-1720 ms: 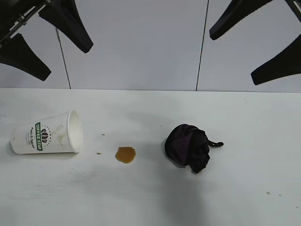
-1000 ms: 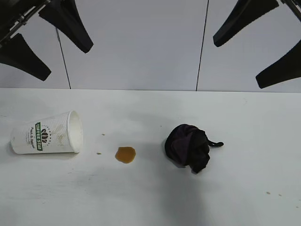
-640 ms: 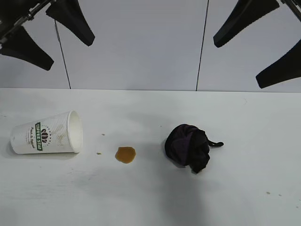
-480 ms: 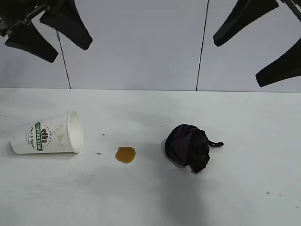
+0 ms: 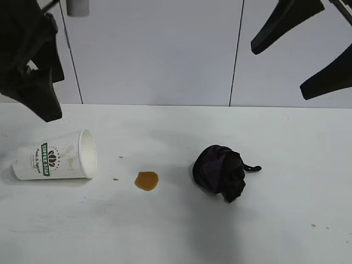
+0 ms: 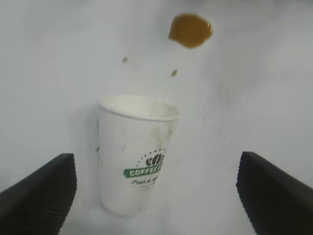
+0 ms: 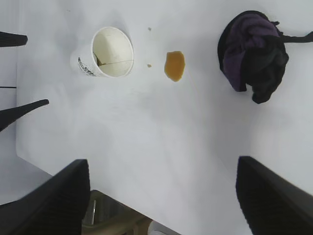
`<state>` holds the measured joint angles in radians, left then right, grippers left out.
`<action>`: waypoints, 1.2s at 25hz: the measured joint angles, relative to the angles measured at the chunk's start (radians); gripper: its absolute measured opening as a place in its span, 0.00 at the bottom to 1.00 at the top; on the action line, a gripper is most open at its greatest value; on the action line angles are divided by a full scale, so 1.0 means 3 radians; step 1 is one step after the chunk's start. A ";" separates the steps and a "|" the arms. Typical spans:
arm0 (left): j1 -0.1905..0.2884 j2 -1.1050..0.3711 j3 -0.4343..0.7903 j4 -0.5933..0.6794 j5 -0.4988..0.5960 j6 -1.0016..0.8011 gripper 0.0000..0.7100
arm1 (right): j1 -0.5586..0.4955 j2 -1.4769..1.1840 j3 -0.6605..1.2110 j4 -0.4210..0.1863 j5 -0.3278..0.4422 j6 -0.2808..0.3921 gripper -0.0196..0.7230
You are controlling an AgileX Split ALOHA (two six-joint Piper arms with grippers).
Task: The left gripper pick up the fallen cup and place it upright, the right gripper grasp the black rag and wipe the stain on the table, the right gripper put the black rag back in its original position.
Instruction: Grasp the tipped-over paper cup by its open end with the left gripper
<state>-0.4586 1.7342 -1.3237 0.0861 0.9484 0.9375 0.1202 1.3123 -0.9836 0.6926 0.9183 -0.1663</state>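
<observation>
The white paper cup [image 5: 55,157] lies on its side at the table's [image 5: 165,231] left, with its mouth toward the amber stain [image 5: 146,180]. My left gripper [image 5: 44,99] hangs open above the cup and holds nothing. In the left wrist view the cup [image 6: 137,156] lies between the spread fingers [image 6: 39,196], apart from both, and the stain [image 6: 190,29] shows beyond its mouth. The black rag [image 5: 220,171] sits bundled right of the stain. My right gripper [image 5: 278,72] stays open high at the upper right. Its wrist view shows the cup [image 7: 107,53], the stain [image 7: 174,65] and the rag [image 7: 252,51] far below.
Small brown specks [image 5: 116,179] dot the table between the cup and the stain, and more [image 5: 313,225] lie near the front right. A grey panelled wall [image 5: 165,49] stands behind the table. The right wrist view shows the table's edge [image 7: 122,193] with a dark object [image 7: 112,215] below it.
My left gripper has dropped and swung in over the cup, its fingers a little closer together. The right gripper, cup, rag and stain have stayed put.
</observation>
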 joint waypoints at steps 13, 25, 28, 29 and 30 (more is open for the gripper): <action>-0.0323 0.0484 0.0000 0.0825 -0.0173 -0.0572 0.98 | 0.0000 0.0000 0.0000 -0.0054 -0.0004 -0.0003 0.79; -0.0302 0.0948 -0.0133 0.0915 -0.0458 -0.0549 0.98 | 0.0000 0.0000 0.0000 -0.0066 -0.0008 -0.0003 0.79; -0.0267 0.1116 -0.0232 0.0926 -0.0459 -0.0549 0.98 | 0.0000 0.0000 0.0000 -0.0066 -0.0008 -0.0003 0.79; -0.0245 0.1165 -0.0251 0.0926 -0.0454 -0.0549 0.98 | 0.0000 0.0000 0.0000 -0.0067 -0.0008 -0.0003 0.79; -0.0216 0.1202 -0.0260 0.0926 -0.0447 -0.0549 0.98 | 0.0000 0.0000 0.0000 -0.0069 -0.0008 -0.0004 0.79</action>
<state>-0.5236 2.0949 -1.4017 0.3638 0.8144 0.7727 0.1202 1.3123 -0.9836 0.6717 0.9160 -0.1674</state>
